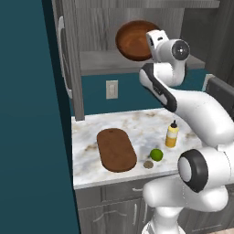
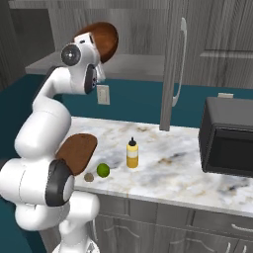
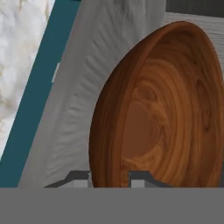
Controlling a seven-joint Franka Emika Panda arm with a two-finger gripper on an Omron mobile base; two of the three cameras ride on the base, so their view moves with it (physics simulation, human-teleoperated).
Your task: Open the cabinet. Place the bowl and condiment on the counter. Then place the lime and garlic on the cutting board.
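We see our tool [image 3: 109, 177] clamped on the rim of the wide, round, dark reddish-brown wooden bowl [image 3: 162, 113], one dark finger tip on either side of the wall in the hand view, so the bowl is gripped and tipped up on edge. From the base views the bowl [image 1: 133, 40] hangs at the mouth of the tall grey wood-grain wall cabinet [image 1: 68, 55], just above its grey shelf [image 1: 107, 61], with the cabinet door swung open and its slim silver bar handle [image 2: 180, 62] facing out. Below lies the white marble-patterned bench [image 1: 132, 123]. On it stand the small yellow squeeze bottle with black pointed cap [image 1: 172, 134], already out of the cabinet, the small bright green lime [image 1: 156, 154] and, just beside it, the tiny tan-brown garlic bulb [image 1: 148, 164]; both sit near the flat, dark brown oval wooden cutting board [image 1: 116, 149] but not on it. We judge the step in hand to be carrying the bowl down to the bench. The next move calls for lowering it onto bare marble, clear of the bottle and board, levelling it before release. The bottle's pale label is too small for us to read; no other writing shows.
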